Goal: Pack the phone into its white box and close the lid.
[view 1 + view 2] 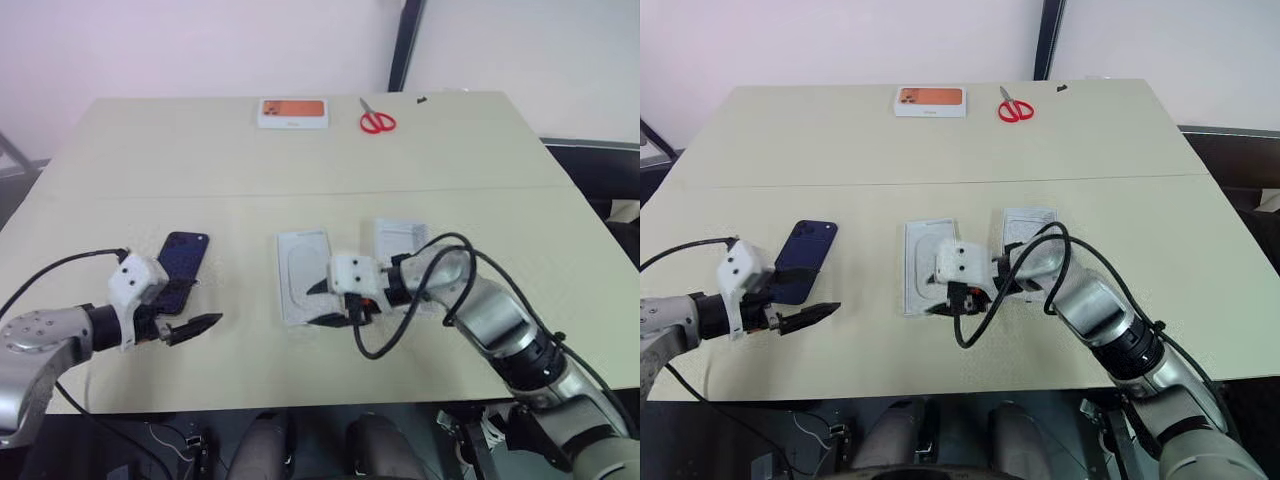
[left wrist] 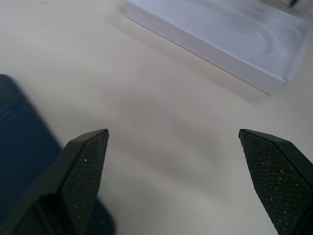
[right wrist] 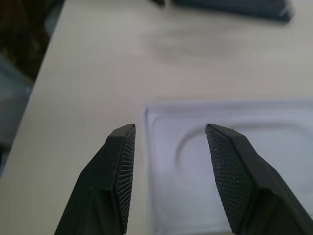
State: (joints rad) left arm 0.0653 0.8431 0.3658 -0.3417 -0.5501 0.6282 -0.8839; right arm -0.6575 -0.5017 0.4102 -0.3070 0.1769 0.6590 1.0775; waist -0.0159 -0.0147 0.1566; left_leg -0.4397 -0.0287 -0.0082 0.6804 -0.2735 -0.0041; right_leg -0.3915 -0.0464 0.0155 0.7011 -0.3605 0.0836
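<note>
The phone point(image 1: 185, 262), dark navy with its camera cluster at the far end, lies flat on the table's left side. My left gripper point(image 1: 195, 327) is open just right of the phone's near half, with nothing between its fingers point(image 2: 85, 171). At the table's middle lies a white box-shaped piece point(image 1: 302, 275) with an oval recess in its top face; I cannot tell whether it is the white box. My right gripper point(image 1: 328, 305) is open and empty over that piece's near right corner point(image 3: 195, 161). Behind the right arm lies a flat white rectangle point(image 1: 400, 238); I cannot tell whether it is the lid.
A white box with orange print point(image 1: 292, 112) and red scissors point(image 1: 377, 122) sit at the table's far edge. A black cable point(image 1: 385, 345) loops from my right wrist over the table's near edge. Bare tabletop point(image 1: 240, 300) separates the phone from the recessed piece.
</note>
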